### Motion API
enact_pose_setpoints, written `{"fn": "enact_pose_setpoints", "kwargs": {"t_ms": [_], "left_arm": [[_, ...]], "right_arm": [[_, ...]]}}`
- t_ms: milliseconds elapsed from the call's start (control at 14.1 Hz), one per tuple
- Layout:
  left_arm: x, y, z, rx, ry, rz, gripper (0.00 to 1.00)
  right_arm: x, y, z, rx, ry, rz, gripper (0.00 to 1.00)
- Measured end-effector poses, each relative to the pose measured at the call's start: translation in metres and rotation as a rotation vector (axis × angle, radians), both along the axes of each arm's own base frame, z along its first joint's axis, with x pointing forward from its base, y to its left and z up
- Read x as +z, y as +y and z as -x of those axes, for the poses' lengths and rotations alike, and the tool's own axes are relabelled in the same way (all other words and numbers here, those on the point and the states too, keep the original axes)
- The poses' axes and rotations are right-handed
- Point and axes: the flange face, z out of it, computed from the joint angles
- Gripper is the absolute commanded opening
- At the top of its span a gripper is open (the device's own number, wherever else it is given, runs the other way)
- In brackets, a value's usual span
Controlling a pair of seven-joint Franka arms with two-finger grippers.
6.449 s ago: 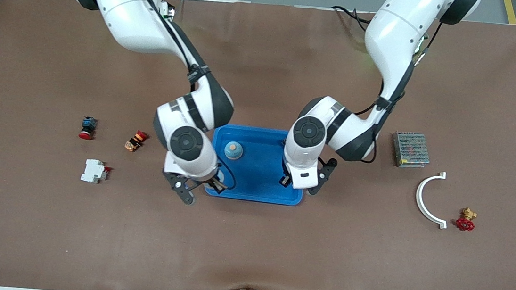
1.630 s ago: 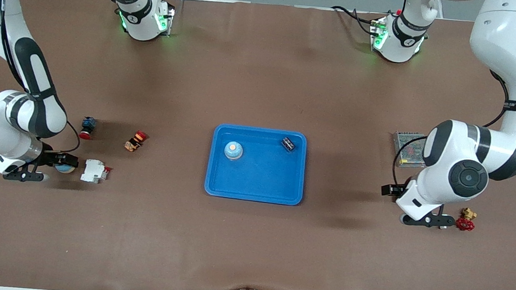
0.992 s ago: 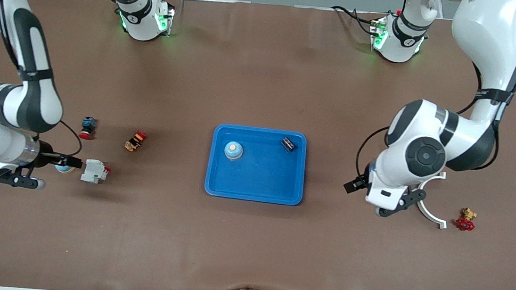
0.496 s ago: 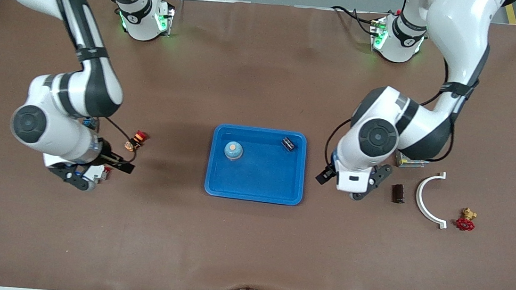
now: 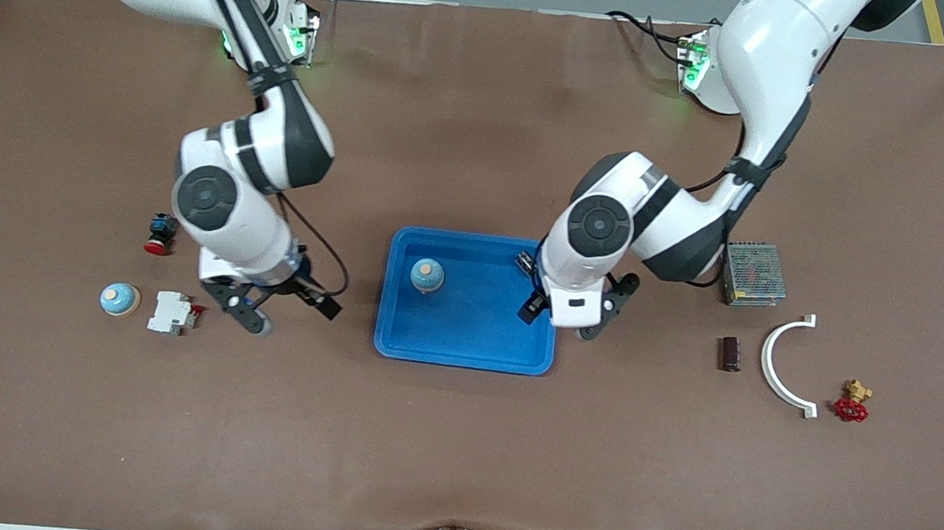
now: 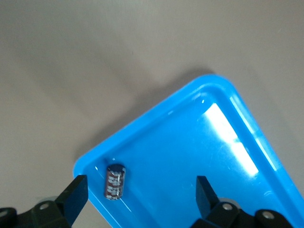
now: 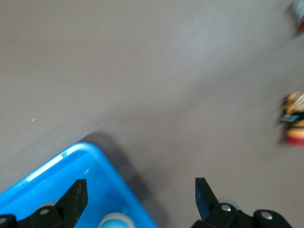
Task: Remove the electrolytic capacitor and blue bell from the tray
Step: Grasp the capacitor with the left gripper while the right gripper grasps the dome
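A blue bell (image 5: pixel 427 275) and a dark capacitor (image 5: pixel 527 262) lie in the blue tray (image 5: pixel 463 359). A second bell (image 5: pixel 120 299) rests on the table toward the right arm's end. A second capacitor (image 5: pixel 728 354) rests toward the left arm's end. My left gripper (image 5: pixel 568 318) hangs open and empty over the tray's edge; its wrist view shows the capacitor (image 6: pixel 115 181) in a tray (image 6: pixel 190 156) corner below the left gripper (image 6: pixel 140 194). My right gripper (image 5: pixel 287 312) is open and empty beside the tray. In its wrist view the right gripper (image 7: pixel 140 197) frames the tray (image 7: pixel 57 185) corner and bell (image 7: pixel 114 221).
A red push button (image 5: pixel 160 233), an orange-red switch (image 5: pixel 248 256) and a white circuit breaker (image 5: pixel 173 312) lie toward the right arm's end. A metal power supply (image 5: pixel 752 273), a white curved piece (image 5: pixel 810 410) and a red valve (image 5: pixel 852 404) lie toward the left arm's end.
Both arms have swung in from the table's ends to the tray with open, empty grippers. The second bell and second capacitor stay on the table where the arms were.
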Motion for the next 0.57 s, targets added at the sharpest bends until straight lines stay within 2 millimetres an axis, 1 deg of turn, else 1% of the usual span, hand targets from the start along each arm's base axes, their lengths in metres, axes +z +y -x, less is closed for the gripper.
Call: {"fn": "enact_pose_setpoints", "kwargs": {"t_ms": [142, 213, 425, 567], "left_arm": [[-0.02, -0.013, 0.008, 0.006, 0.003, -0.01, 1.0], [-0.03, -0.018, 0.011, 0.008, -0.003, -0.01, 1.0], [-0.058, -0.031, 0.027, 0.002, -0.008, -0.018, 1.0], [-0.069, -0.037, 0.037, -0.006, 0.001, -0.026, 1.0]], "right_arm": [[-0.017, 0.033, 0.013, -0.035, 0.0, -0.005, 1.0], [-0.027, 0.046, 0.019, -0.049, 0.008, -0.004, 1.0], [-0.052, 0.08, 0.035, -0.092, 0.032, 0.004, 1.0], [-0.065, 0.104, 0.044, -0.119, 0.043, 0.01, 1.0]]}}
